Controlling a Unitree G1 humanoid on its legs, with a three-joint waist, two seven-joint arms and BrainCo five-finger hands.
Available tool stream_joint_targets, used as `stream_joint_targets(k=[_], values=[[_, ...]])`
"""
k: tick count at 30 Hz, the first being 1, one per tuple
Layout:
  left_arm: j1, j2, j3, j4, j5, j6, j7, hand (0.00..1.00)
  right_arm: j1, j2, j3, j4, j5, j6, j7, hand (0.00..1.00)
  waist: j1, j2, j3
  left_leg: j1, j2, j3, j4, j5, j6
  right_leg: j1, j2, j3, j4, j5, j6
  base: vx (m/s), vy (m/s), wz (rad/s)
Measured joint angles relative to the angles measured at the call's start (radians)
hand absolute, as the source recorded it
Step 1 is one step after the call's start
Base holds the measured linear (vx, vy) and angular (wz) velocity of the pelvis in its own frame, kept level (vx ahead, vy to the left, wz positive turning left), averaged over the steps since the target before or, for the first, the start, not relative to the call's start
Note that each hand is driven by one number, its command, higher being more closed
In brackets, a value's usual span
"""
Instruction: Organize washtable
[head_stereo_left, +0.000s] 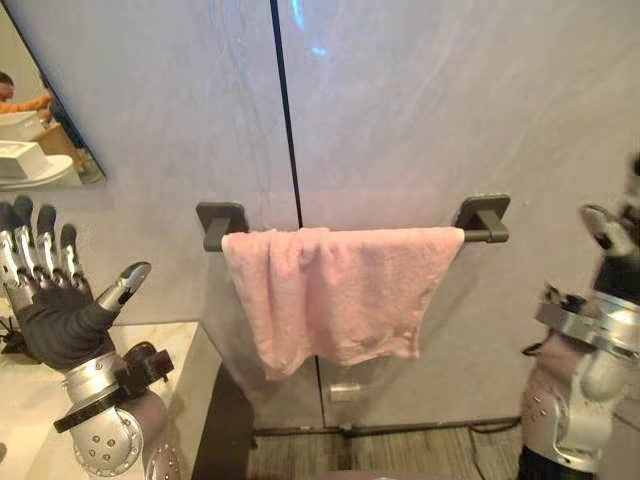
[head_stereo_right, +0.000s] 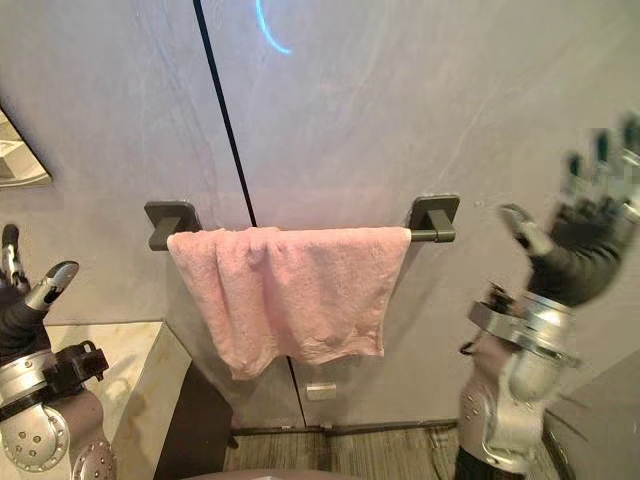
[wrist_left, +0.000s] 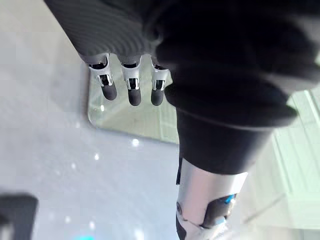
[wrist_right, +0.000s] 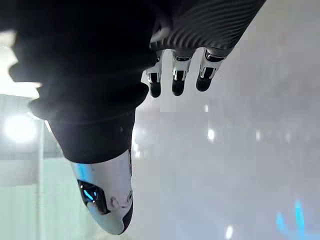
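The left hand (head_stereo_left: 55, 310) is held up at 8 o'clock. Its fingers (head_stereo_left: 42, 245) are straight and point to 12 o'clock, and its thumb sticks out toward 2. The right hand (head_stereo_right: 585, 250) is up at 3 o'clock, with straight fingers too. Both are empty.

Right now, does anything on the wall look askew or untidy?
Yes: the pink towel on the dark bar hangs unevenly. Its left part is creased and reaches lower, so the bottom edge slants.

Pink towel (head_stereo_left: 330, 295) over dark wall rail (head_stereo_left: 480, 236)
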Motion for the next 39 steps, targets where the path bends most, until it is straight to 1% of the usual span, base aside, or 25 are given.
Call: stream_joint_targets(k=[2, 3, 4, 5, 6, 7, 8, 9, 10, 12, 14, 15, 16, 17, 19, 21, 22, 24, 27, 30, 32, 34, 35, 37, 39], values=[[-0.046, 0.03, -0.073, 0.001, -0.051, 0.0, -0.06, 0.0, -0.03, -0.025, 0.112, 0.002, 0.05, 0.004, 0.071, 0.0, 0.009, -0.001, 0.0, 0.0, 0.0, -0.003, 0.0, 0.0, 0.0, 0.001, 0.0, -0.001, 0.001, 0.0, 0.0, -0.03, -0.007, 0.04], [-0.089, 0.064, -0.135, 0.011, -0.08, -0.002, -0.099, 0.0, -0.05, -0.051, 0.194, 0.006, 0.072, 0.012, 0.119, 0.0, 0.018, -0.002, -0.001, 0.003, 0.0, -0.003, 0.0, 0.001, 0.0, 0.004, 0.0, -0.001, 0.001, 0.0, 0.0, 0.0, 0.0, 0.0], [-0.125, 0.102, -0.193, 0.036, -0.095, -0.004, -0.134, 0.0, -0.068, -0.082, 0.258, 0.018, 0.089, 0.025, 0.158, 0.0, 0.024, -0.003, -0.002, 0.008, -0.001, -0.005, 0.0, 0.001, 0.0, 0.011, -0.001, -0.002, 0.0, 0.0, 0.0, 0.0, 0.0, 0.0], [-0.14, 0.125, -0.221, 0.049, -0.105, -0.003, -0.159, 0.0, -0.078, -0.1, 0.289, 0.026, 0.098, 0.036, 0.184, 0.0, 0.024, -0.004, -0.002, 0.011, -0.002, -0.007, 0.0, 0.001, 0.0, 0.015, -0.001, -0.003, -0.001, 0.0, 0.0, 0.0, 0.0, 0.0], [-0.163, 0.173, -0.277, 0.079, -0.12, 0.002, -0.217, 0.0, -0.095, -0.141, 0.346, 0.056, 0.123, 0.061, 0.244, 0.0, 0.023, -0.006, -0.002, 0.016, -0.002, -0.006, -0.001, 0.001, 0.0, 0.019, -0.002, -0.003, -0.001, 0.0, 0.0, 0.0, 0.0, 0.0], [-0.171, 0.191, -0.297, 0.089, -0.12, 0.005, -0.236, 0.0, -0.097, -0.158, 0.361, 0.065, 0.126, 0.071, 0.265, 0.0, 0.023, -0.006, -0.003, 0.016, -0.003, -0.006, -0.002, 0.001, 0.0, 0.019, -0.002, -0.003, -0.001, 0.0, 0.0, 0.0, 0.0, 0.0], [-0.188, 0.247, -0.349, 0.12, -0.127, 0.01, -0.291, 0.0, -0.097, -0.222, 0.406, 0.108, 0.148, 0.099, 0.321, 0.0, 0.022, -0.009, -0.001, 0.016, -0.004, -0.006, -0.002, 0.001, 0.001, 0.019, -0.003, -0.003, -0.001, 0.0, 0.0, 0.0, 0.0, 0.0], [-0.189, 0.258, -0.357, 0.124, -0.127, 0.01, -0.299, 0.0, -0.097, -0.235, 0.413, 0.117, 0.156, 0.104, 0.33, 0.0, 0.022, -0.009, -0.001, 0.016, -0.004, -0.006, -0.002, 0.001, 0.001, 0.019, -0.003, -0.003, -0.001, 0.0, 0.0, 0.0, 0.0, 0.0], [-0.191, 0.296, -0.382, 0.133, -0.127, 0.015, -0.323, 0.0, -0.097, -0.279, 0.433, 0.142, 0.162, 0.123, 0.36, 0.0, 0.022, -0.01, 0.0, 0.017, -0.007, -0.005, -0.002, 0.001, 0.001, 0.019, -0.003, -0.002, -0.001, 0.0, 0.0, 0.0, 0.0, 0.0], [-0.202, 0.403, -0.427, 0.176, -0.136, 0.027, -0.348, 0.0, -0.091, -0.399, 0.459, 0.19, 0.176, 0.133, 0.412, 0.0, 0.02, -0.009, 0.001, 0.018, -0.01, -0.004, -0.003, 0.001, 0.001, 0.019, -0.004, -0.001, -0.002, 0.0, 0.0, 0.0, 0.0, 0.0], [-0.205, 0.471, -0.455, 0.2, -0.151, 0.03, -0.36, 0.0, -0.09, -0.465, 0.47, 0.211, 0.194, 0.132, 0.43, 0.0, 0.02, -0.007, 0.002, 0.018, -0.011, -0.003, -0.004, 0.001, 0.001, 0.019, -0.004, -0.001, -0.002, 0.0, 0.0, 0.0, 0.0, 0.0], [-0.206, 0.534, -0.47, 0.218, -0.157, 0.037, -0.377, 0.0, -0.09, -0.523, 0.488, 0.23, 0.198, 0.129, 0.448, 0.0, 0.019, -0.006, 0.003, 0.019, -0.011, -0.002, -0.004, 0.001, 0.001, 0.019, -0.004, 0.0, -0.002, 0.0, 0.0, 0.0, 0.0, 0.0], [-0.211, 0.572, -0.484, 0.231, -0.161, 0.037, -0.384, 0.0, -0.09, -0.557, 0.499, 0.248, 0.2, 0.124, 0.455, 0.0, 0.018, -0.006, 0.003, 0.02, -0.011, 0.0, -0.005, 0.001, 0.001, 0.019, -0.004, 0.001, -0.002, 0.0, 0.0, 0.0, 0.0, 0.0], [-0.212, 0.578, -0.486, 0.231, -0.161, 0.036, -0.39, 0.0, -0.09, -0.564, 0.502, 0.251, 0.202, 0.128, 0.461, 0.0, 0.017, -0.006, 0.003, 0.02, -0.011, 0.0, -0.005, 0.001, 0.001, 0.019, -0.004, 0.001, -0.002, 0.0, 0.0, -0.03, -0.005, -0.03], [-0.249, 0.638, -0.538, 0.268, -0.153, 0.055, -0.427, 0.0, -0.089, -0.627, 0.551, 0.287, 0.198, 0.136, 0.473, 0.0, 0.02, -0.008, 0.007, 0.021, -0.012, 0.003, -0.005, 0.001, 0.001, 0.019, -0.005, 0.002, -0.001, 0.0, 0.0, -0.04, -0.004, -0.02], [-0.246, 0.661, -0.566, 0.282, -0.139, 0.076, -0.445, 0.0, -0.075, -0.65, 0.568, 0.304, 0.192, 0.147, 0.473, 0.0, 0.02, -0.008, 0.017, 0.021, -0.012, 0.006, -0.006, 0.001, 0.001, 0.016, -0.005, 0.003, -0.001, 0.0, 0.0, -0.04, -0.003, -0.05], [-0.244, 0.661, -0.571, 0.283, -0.116, 0.089, -0.452, 0.0, -0.059, -0.653, 0.57, 0.316, 0.181, 0.146, 0.473, 0.0, 0.021, -0.008, 0.026, 0.021, -0.012, 0.009, -0.008, 0.001, 0.001, 0.014, -0.005, 0.004, -0.001, 0.0, 0.0, -0.03, -0.003, -0.06], [-0.244, 0.65, -0.57, 0.307, -0.092, 0.092, -0.452, 0.0, -0.051, -0.652, 0.576, 0.324, 0.15, 0.147, 0.465, 0.0, 0.02, -0.007, 0.033, 0.021, -0.013, 0.013, -0.012, 0.001, 0.001, 0.011, -0.005, 0.007, -0.002, 0.001, 0.001, -0.02, -0.002, -0.05], [-0.244, 0.594, -0.564, 0.341, -0.038, 0.09, -0.448, 0.0, -0.012, -0.62, 0.574, 0.386, 0.071, 0.151, 0.447, 0.0, 0.023, -0.01, 0.035, 0.021, -0.013, 0.014, -0.018, 0.001, 0.001, 0.007, -0.006, 0.008, -0.002, 0.001, 0.002, 0.0, 0.0, -0.01], [-0.232, 0.496, -0.541, 0.396, 0.026, 0.073, -0.427, 0.0, 0.061, -0.516, 0.521, 0.497, -0.036, 0.179, 0.398, 0.0, 0.025, -0.008, 0.039, 0.014, -0.016, 0.015, -0.023, 0.003, 0.003, -0.003, -0.008, 0.008, -0.003, 0.001, 0.002, 0.0, 0.0, 0.0], [-0.211, 0.455, -0.506, 0.435, 0.053, 0.072, -0.417, 0.0, 0.078, -0.469, 0.478, 0.504, -0.07, 0.18, 0.379, 0.0, 0.021, -0.002, 0.045, 0.014, -0.016, 0.017, -0.024, 0.003, 0.003, -0.004, -0.008, 0.008, -0.003, 0.001, 0.002, 0.0, 0.0, 0.0], [-0.195, 0.389, -0.453, 0.493, 0.117, 0.073, -0.384, 0.0, 0.112, -0.395, 0.393, 0.514, -0.132, 0.177, 0.348, 0.0, 0.02, -0.001, 0.049, 0.013, -0.016, 0.016, -0.025, 0.003, 0.004, -0.005, -0.007, 0.008, -0.005, 0.0, 0.002, 0.0, 0.0, 0.0], [-0.189, 0.374, -0.442, 0.499, 0.131, 0.073, -0.377, 0.0, 0.118, -0.38, 0.376, 0.514, -0.151, 0.176, 0.339, 0.0, 0.02, -0.001, 0.05, 0.012, -0.016, 0.016, -0.025, 0.003, 0.004, -0.005, -0.007, 0.008, -0.006, 0.0, 0.002, 0.0, 0.0, 0.0], [-0.157, 0.317, -0.4, 0.512, 0.188, 0.072, -0.349, 0.0, 0.146, -0.307, 0.299, 0.515, -0.212, 0.172, 0.3, 0.0, 0.02, -0.002, 0.05, 0.007, -0.016, 0.015, -0.025, 0.003, 0.004, -0.011, -0.007, 0.007, -0.006, 0.0, 0.002, 0.0, 0.0, 0.0], [-0.136, 0.287, -0.376, 0.518, 0.243, 0.072, -0.321, 0.0, 0.166, -0.263, 0.257, 0.515, -0.248, 0.168, 0.271, 0.0, 0.02, -0.003, 0.051, 0.003, -0.016, 0.016, -0.025, 0.003, 0.004, -0.014, -0.007, 0.008, -0.006, 0.0, 0.002, -0.03, -0.015, 0.0]])
